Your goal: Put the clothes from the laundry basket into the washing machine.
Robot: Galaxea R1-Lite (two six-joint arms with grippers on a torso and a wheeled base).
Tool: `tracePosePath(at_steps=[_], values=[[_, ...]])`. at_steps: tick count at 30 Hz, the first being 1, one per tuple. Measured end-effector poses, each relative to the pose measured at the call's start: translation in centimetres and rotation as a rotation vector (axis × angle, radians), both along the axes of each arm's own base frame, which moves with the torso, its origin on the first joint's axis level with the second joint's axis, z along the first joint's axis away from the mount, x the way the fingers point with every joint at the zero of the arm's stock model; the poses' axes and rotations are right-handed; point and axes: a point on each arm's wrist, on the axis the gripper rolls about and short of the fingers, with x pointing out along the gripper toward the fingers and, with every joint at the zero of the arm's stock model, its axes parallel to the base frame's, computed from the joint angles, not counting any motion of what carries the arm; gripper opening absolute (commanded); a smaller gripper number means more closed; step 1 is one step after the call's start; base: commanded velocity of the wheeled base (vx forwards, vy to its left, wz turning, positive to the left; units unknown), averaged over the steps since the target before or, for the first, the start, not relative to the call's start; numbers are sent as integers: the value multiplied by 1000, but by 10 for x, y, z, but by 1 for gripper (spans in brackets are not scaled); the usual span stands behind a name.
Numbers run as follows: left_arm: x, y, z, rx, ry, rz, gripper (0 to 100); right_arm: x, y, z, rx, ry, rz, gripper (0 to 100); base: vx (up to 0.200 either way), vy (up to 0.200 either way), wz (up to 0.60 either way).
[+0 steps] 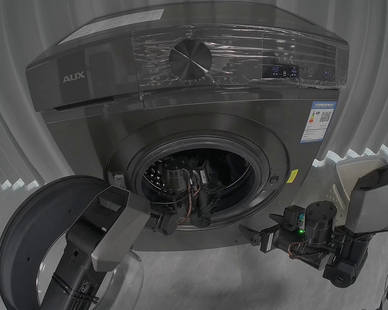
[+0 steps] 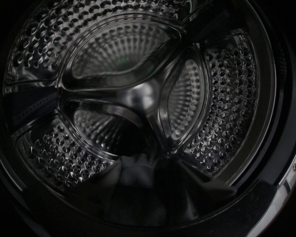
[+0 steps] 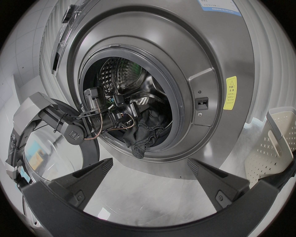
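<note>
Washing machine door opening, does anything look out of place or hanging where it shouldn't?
Yes. A dark garment is draped over the lower lip of the door seal, one end hanging outside the drum. Left like that, it could catch when the door closes.

Glossy dimpled steel drum (image 2: 228,92) (mirror-bright), matt dark cloth garment (image 3: 145,132), crinkled clear plastic film (image 1: 239,49) on the satin-grey washing machine (image 1: 91,138).
</note>
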Motion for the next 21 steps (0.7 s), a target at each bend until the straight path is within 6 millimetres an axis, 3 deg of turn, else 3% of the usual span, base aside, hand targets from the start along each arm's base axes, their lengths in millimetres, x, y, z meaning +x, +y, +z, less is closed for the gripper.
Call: tracePosePath(at_steps=[12, 21], values=[[-37, 9, -29, 109, 222, -39, 100, 0, 0, 0, -1, 0, 0, 100, 0, 0, 0], [-42, 9, -37, 136, 264, -47, 100, 0, 0, -1, -1, 2, 0, 100, 0, 0, 0]])
